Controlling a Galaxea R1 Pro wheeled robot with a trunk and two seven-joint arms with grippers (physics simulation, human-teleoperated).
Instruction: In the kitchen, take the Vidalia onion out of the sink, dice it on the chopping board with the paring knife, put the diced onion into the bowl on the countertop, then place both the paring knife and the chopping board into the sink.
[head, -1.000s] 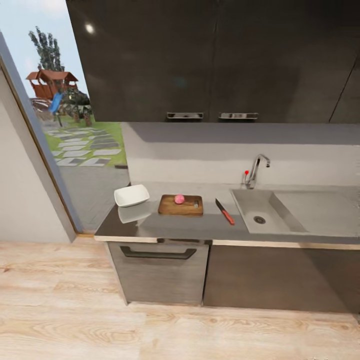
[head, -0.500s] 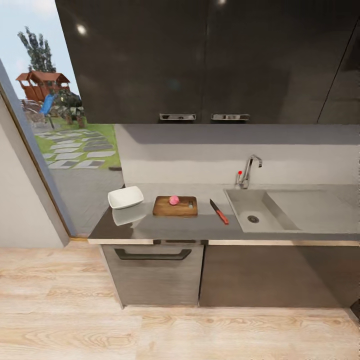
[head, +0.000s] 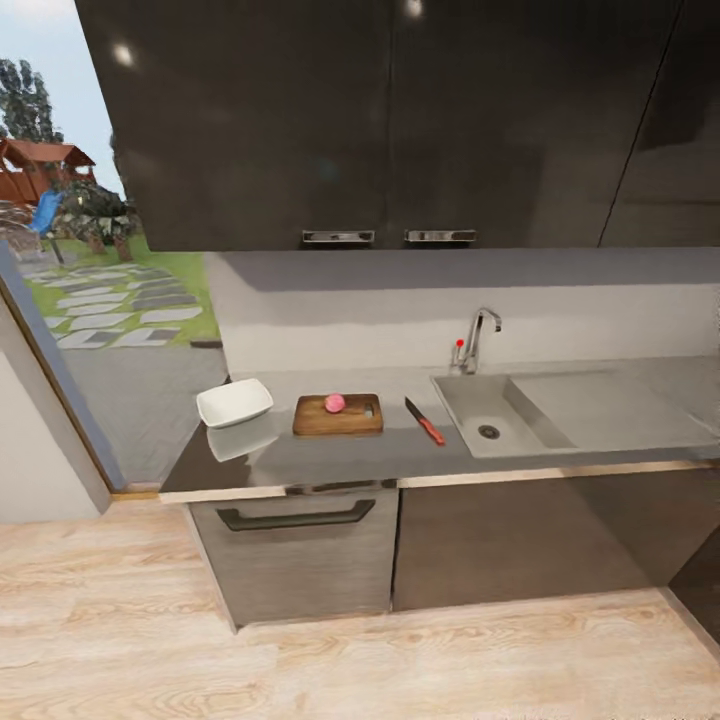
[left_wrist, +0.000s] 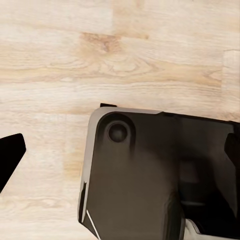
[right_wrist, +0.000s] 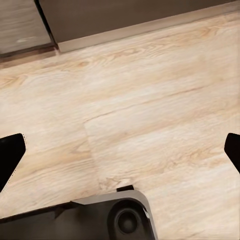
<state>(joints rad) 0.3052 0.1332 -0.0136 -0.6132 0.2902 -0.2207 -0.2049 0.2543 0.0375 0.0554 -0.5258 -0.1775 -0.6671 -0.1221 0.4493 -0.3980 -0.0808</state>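
In the head view the Vidalia onion (head: 335, 403), a small pinkish ball, sits on the brown chopping board (head: 355, 422) on the grey countertop (head: 330, 455). The white bowl (head: 234, 402) stands just left of the board. The paring knife (head: 425, 422) with its red handle lies between the board and the sink (head: 480, 405), whose basin looks bare. My left gripper (left_wrist: 120, 152) and right gripper (right_wrist: 120, 150) both hang open over the wooden floor, dark fingertips (left_wrist: 10, 155) (right_wrist: 10, 152) wide apart with nothing between them.
A chrome tap (head: 475, 335) with a red knob stands behind the basin, and the drainboard (head: 600, 395) stretches right. Dark wall cabinets (head: 350, 120) hang above the counter. A glazed opening (head: 90, 300) onto a garden is at left. My dark base (left_wrist: 150, 175) shows below the left gripper.
The whole head view has shifted, so counter and sink now sit further left in the picture. Onion, board, knife and bowl keep their places relative to one another.
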